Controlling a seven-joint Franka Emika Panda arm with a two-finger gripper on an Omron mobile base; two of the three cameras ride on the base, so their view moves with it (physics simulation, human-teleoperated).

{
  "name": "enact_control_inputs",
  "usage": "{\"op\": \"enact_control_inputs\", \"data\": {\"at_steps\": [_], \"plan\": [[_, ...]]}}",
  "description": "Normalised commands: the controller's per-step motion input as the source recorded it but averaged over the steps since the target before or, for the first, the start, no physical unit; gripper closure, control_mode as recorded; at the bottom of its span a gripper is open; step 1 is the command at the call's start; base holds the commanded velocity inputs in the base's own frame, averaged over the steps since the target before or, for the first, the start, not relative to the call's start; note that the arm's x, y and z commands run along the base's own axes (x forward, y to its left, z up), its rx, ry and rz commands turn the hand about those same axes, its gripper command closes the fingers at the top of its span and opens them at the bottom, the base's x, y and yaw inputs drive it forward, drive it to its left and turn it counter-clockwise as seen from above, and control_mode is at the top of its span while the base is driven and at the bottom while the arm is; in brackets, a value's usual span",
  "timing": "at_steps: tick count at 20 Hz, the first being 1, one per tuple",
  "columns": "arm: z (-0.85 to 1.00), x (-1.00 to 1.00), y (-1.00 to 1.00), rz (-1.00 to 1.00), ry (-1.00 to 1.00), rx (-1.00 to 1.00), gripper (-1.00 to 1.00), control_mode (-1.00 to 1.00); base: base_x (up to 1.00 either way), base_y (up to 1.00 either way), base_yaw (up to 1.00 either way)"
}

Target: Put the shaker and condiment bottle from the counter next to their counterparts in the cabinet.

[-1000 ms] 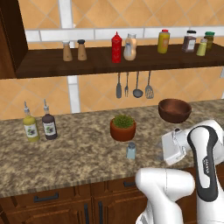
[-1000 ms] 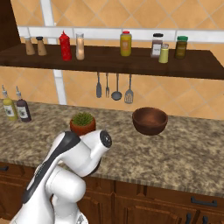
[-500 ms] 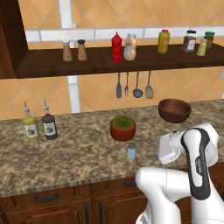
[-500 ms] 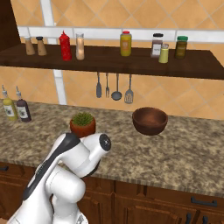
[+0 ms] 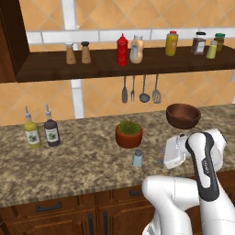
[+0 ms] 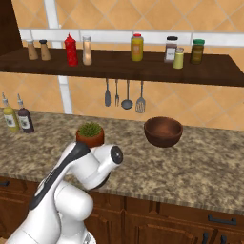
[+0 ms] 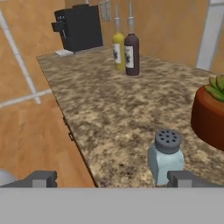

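Observation:
The small pale blue-grey shaker (image 5: 137,158) stands upright on the granite counter (image 5: 78,160), just in front of the plant pot (image 5: 129,134). My gripper (image 5: 160,155) hovers low over the counter a little to its right, pointing at it, open and holding nothing. In the hand view the shaker (image 7: 164,157) sits close ahead, in line with the right fingertip rather than between the fingertips of my gripper (image 7: 113,179). The peach-orange condiment bottle (image 5: 136,49) stands on the cabinet (image 5: 55,69) shelf beside a red squeeze bottle (image 5: 122,49). Two brown shakers (image 5: 77,53) stand further left on the shelf.
A brown bowl (image 5: 182,114) sits on the counter behind my hand. A yellow and a dark bottle (image 5: 42,132) stand at the counter's left. Utensils (image 5: 140,89) hang under the shelf. More jars (image 5: 202,44) fill the shelf's right end. A black coffee machine (image 7: 78,28) stands at the counter's far end.
My hand has crept a little to the left, closer to the shaker. The jaws have stayed open and nothing else has moved.

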Motion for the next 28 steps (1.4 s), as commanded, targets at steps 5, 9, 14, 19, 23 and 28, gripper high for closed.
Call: {"op": "enact_control_inputs", "data": {"at_steps": [5,9,14,19,23,28], "plan": [[-0.24,0.06,0.10,0.00,0.00,0.00,-1.00,-1.00,0.00,0.00,0.00],[-0.14,0.04,0.09,0.00,-0.03,0.00,-1.00,-1.00,0.00,0.00,0.00],[-0.16,0.04,0.09,0.00,-0.13,0.00,-1.00,-1.00,0.00,0.00,0.00],[-0.35,0.00,0.25,0.00,-0.09,0.00,-1.00,-1.00,0.00,0.00,0.00],[-0.36,0.00,0.35,0.00,-0.02,0.00,-1.00,-1.00,0.00,0.00,0.00],[-0.31,0.01,0.37,-0.01,0.00,0.00,-1.00,-1.00,0.00,0.00,0.00]]}}
